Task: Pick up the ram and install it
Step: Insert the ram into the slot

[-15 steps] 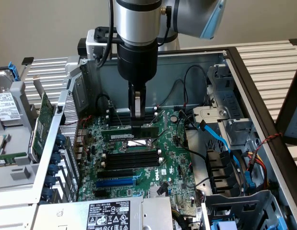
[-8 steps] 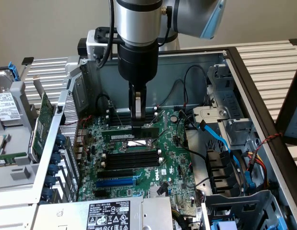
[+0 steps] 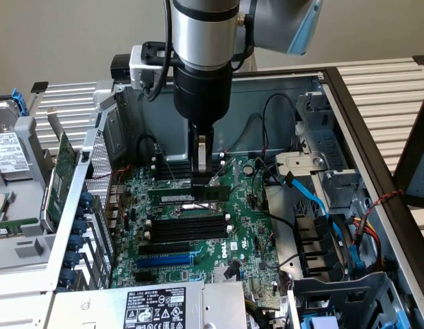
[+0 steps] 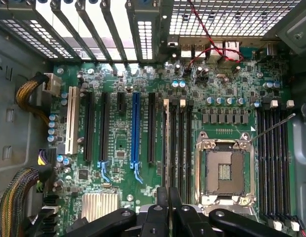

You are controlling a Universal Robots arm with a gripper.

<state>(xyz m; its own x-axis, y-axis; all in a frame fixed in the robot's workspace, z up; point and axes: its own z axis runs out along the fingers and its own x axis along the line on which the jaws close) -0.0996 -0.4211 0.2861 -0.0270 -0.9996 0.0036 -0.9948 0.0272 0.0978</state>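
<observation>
Gripper [image 3: 202, 173] narrow, clamped on the ram's [image 3: 186, 195] upper edge; ram lies along the black slots [image 3: 184, 226] mid-motherboard [image 3: 249, 233], beside the CPU socket [image 4: 224, 173]; whether it is seated cannot be told. Risks: stick tilting endwise or slipping from an off-centre hold; notch missing the slot key, jamming contacts. Ram: thin green stick, white label, dark chips.

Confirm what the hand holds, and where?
The long thin green circuit-board RAM stick, pinched in the hand by its upper long edge near mid-length.
</observation>
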